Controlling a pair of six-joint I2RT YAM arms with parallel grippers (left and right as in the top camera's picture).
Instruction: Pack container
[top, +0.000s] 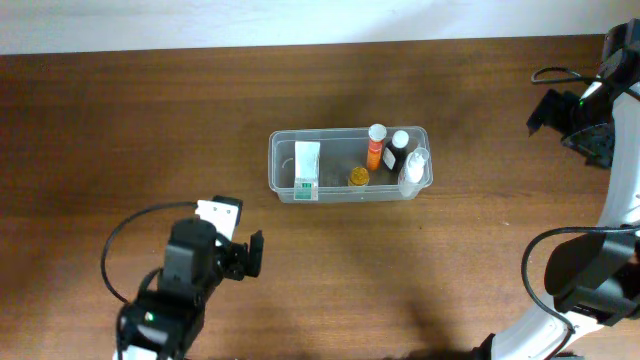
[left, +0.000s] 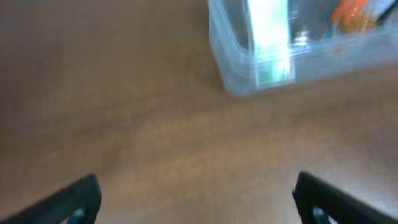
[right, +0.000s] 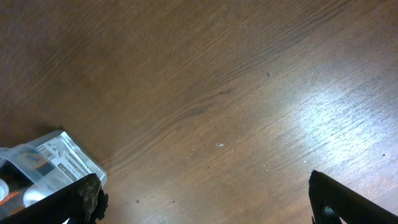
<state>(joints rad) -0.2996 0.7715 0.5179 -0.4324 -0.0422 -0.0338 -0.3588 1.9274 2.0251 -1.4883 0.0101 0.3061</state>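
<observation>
The clear plastic container (top: 283, 143) sits at the table's middle. It holds a white-and-green box (top: 307, 168), an orange bottle (top: 375, 148), a dark bottle (top: 398, 152), a white bottle (top: 414, 168) and a small yellow-capped jar (top: 358, 177). My left gripper (top: 245, 255) is open and empty, at the lower left, well short of the container, whose corner (left: 233, 68) with the box (left: 271, 43) shows in the left wrist view. My right gripper (top: 560, 105) is open and empty at the far right edge. A container corner (right: 59, 155) shows in the right wrist view.
The brown wooden table (top: 150, 120) runs to a pale wall at the top edge. Black cables loop beside the left arm (top: 115, 260) and the right arm (top: 535, 260).
</observation>
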